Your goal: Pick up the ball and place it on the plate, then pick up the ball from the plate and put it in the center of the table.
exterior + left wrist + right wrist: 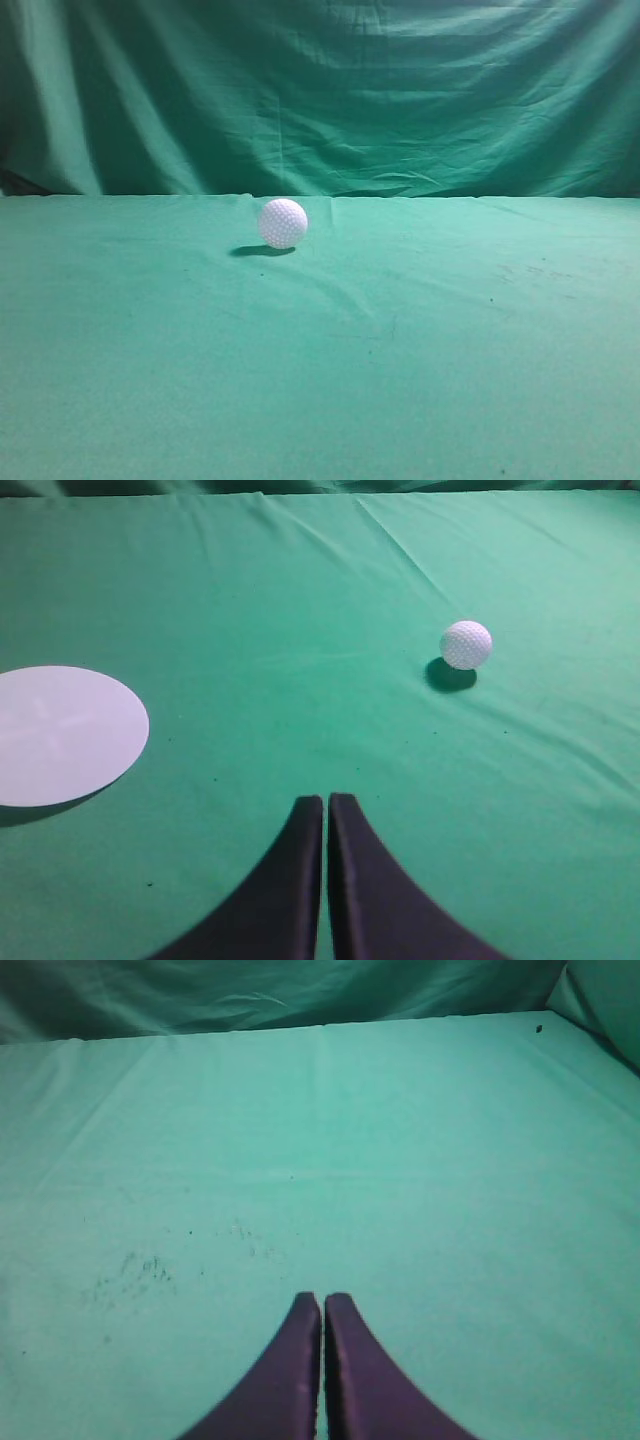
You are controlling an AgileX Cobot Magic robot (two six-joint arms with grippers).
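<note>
Seemingly clean, dimpled white ball (283, 222) on table (400, 380).

The ball (466, 644) lies on the table (300, 630), right of the plate (60, 735).

The ball (283, 222) is white with a dimpled pattern all over. The table (420, 350) wears plain green cloth, speckled with small dark marks on one patch. The curtain (330, 90) behind is darker green. The plate (62, 734) is plain pale white. Both grippers (326, 802) (322, 1300) are black.
</note>
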